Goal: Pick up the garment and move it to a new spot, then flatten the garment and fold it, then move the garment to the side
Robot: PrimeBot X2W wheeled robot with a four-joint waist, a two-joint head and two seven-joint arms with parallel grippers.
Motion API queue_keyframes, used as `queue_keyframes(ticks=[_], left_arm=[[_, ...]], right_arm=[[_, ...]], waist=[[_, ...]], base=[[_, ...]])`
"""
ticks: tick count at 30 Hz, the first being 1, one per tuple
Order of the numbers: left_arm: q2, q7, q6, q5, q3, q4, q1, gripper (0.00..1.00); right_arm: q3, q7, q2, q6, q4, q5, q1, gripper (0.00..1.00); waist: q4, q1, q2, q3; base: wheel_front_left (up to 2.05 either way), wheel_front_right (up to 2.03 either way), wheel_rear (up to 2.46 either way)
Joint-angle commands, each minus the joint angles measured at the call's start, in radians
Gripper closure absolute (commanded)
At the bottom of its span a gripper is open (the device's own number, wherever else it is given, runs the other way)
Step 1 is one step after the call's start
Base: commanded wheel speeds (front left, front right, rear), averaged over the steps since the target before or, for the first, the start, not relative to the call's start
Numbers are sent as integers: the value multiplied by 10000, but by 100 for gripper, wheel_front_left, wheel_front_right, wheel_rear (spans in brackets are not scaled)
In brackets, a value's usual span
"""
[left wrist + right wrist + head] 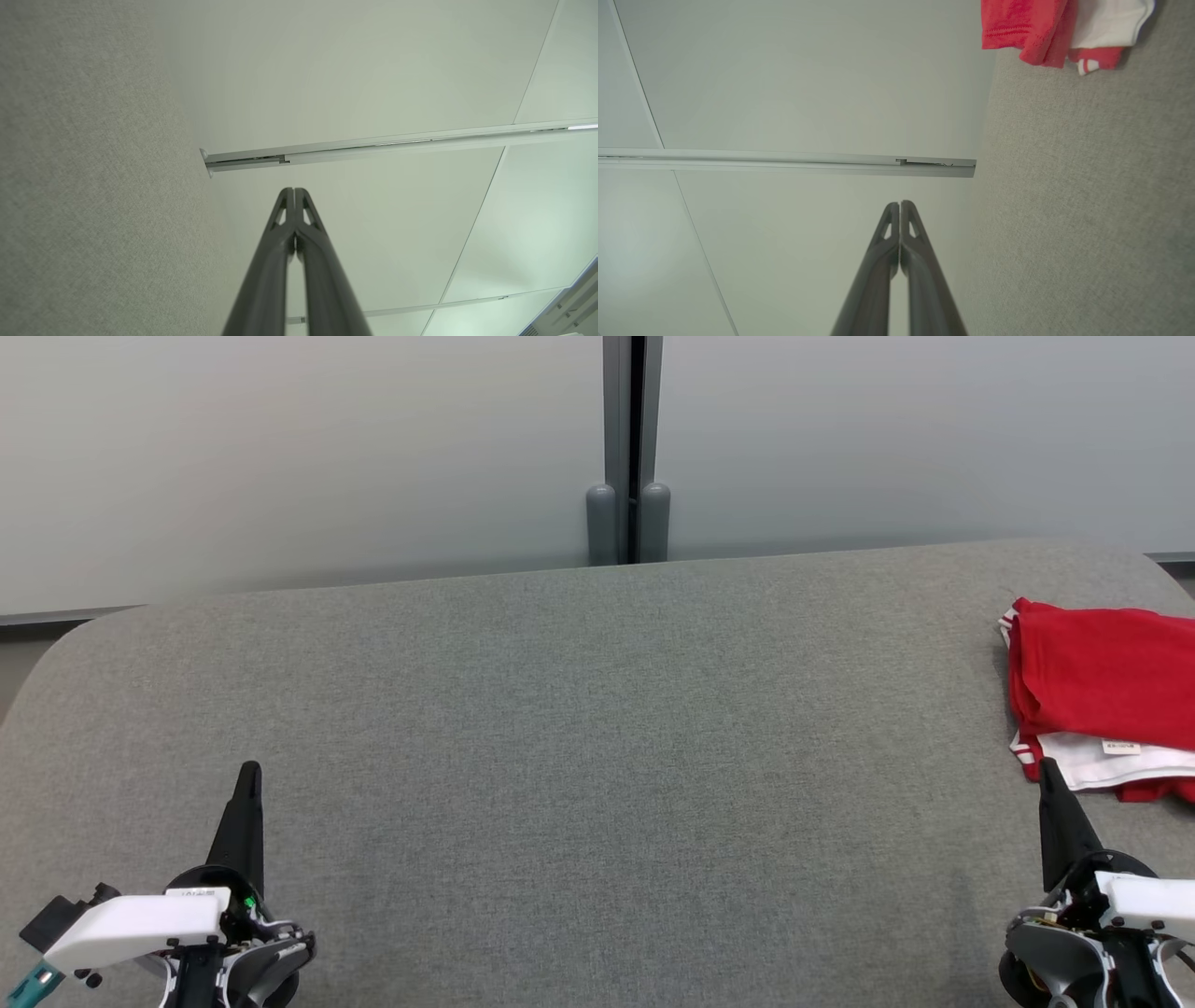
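A red and white garment [1102, 681] is seen at three o'clock in the head view, lying on a grey table [560, 728] at its right edge and partly cut off by the frame. It is gathered into a compact, layered stack: red cloth on top, a white layer with a small label [1120, 748] showing along the near edge, and striped trim at the left corners. The left edge is fairly straight; the near edge is uneven.

The right gripper [1047, 767] is seen at five o'clock, its tip just beside the garment's near left corner; whether it touches cannot be told. The left gripper [250, 770] is seen at seven o'clock, well apart from the garment. On both, the fingers are pressed together with nothing held between them. A pale wall [280, 457] with a grey post [627, 448] stands at twelve o'clock.

The scene fits the end of the job: a garment folded and set aside. It is judged that the layers are thin and loose, so in any handling all layers would need to be caught together at an edge, or the stack would be pulled apart.
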Motion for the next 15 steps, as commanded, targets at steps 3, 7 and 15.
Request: queue_keyframes(ticks=[3,7,15], left_arm=[[60,92,-77,-261,76,11,-159,100],[57,99,-81,-320,84,14,-151,100],[48,109,-81,-310,91,14,-152,100]], right_arm=[[-39,133,-26,4,10,292,-57,100],[-60,145,-14,4,15,326,-58,100],[-88,173,9,4,18,287,-61,100]], waist=[[-10,0,0,-34],[-15,0,0,-51],[-15,0,0,-51]], base=[[0,0,0],[0,0,0],[0,0,0]])
